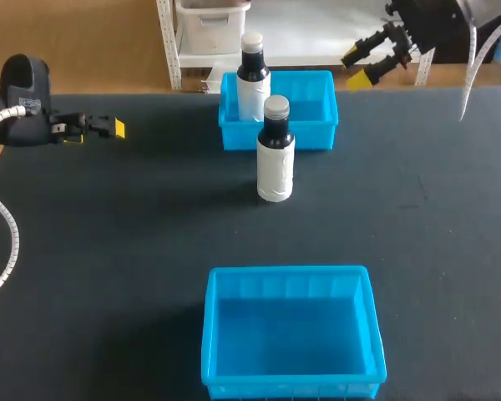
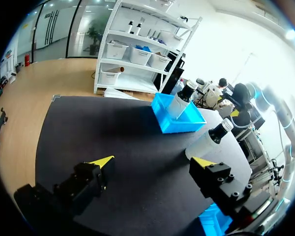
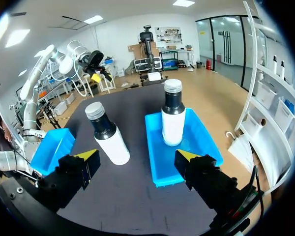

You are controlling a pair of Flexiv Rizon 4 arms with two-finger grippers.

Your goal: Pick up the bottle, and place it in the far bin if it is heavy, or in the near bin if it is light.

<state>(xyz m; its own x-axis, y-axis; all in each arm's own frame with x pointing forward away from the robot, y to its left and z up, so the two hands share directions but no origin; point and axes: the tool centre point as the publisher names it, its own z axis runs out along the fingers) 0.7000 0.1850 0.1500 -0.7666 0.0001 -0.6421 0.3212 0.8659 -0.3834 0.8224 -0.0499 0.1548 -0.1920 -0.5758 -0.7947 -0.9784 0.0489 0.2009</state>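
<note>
White-labelled, the bottle (image 1: pixel 275 150) stood upright on the black bench (image 1: pixel 108 251), just before the far bin (image 1: pixel 313 135) (a second bottle (image 1: pixel 252 79) already inside). The left claw (image 1: pixel 108 128) and right claw (image 1: pixel 371 65) both gaped wide, empty, well apart from it. A glancing, off-centre approach could topple so tall a bottle.

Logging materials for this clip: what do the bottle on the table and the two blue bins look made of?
Bottle on the table: dark body, glass or plastic, unclear; matte white wrap; silvery cap, possibly metal. Far bin and near bin: likely moulded plastic, given uniform bright blue, thin walls and slight sheen.
</note>
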